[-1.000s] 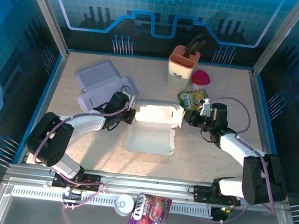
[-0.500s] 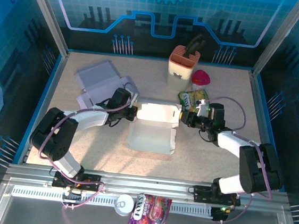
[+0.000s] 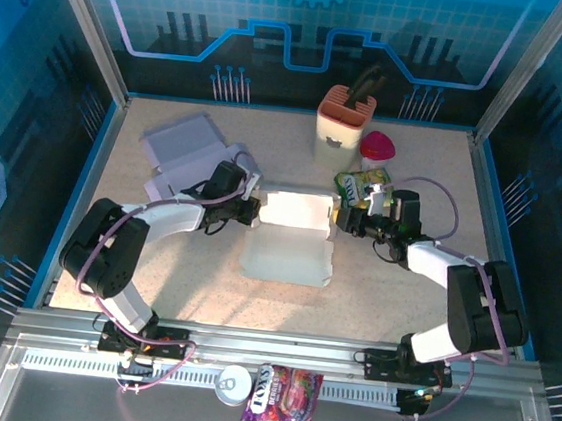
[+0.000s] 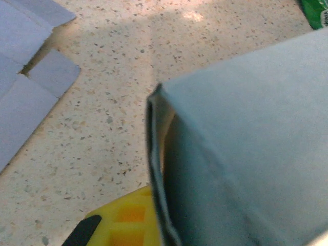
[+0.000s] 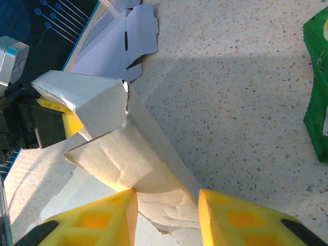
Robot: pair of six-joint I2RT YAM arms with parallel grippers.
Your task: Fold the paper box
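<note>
The paper box (image 3: 291, 240) is seen half-folded in the middle of the table (image 3: 402, 304), between the two arms. Its left wall is pinched by the left gripper (image 3: 251, 211), whose jaws are closed tight on the paper. The right gripper (image 3: 344, 220) is held partly open, its yellow fingers (image 5: 97, 220) set apart on either side of the box's right flap.

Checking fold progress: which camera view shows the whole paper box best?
Top external: the paper box lies whole in frame, tray open, lid panel raised at its far edge. Left wrist gives a blurred close-up of one wall; right wrist, a creased flap and one folded end.
</note>
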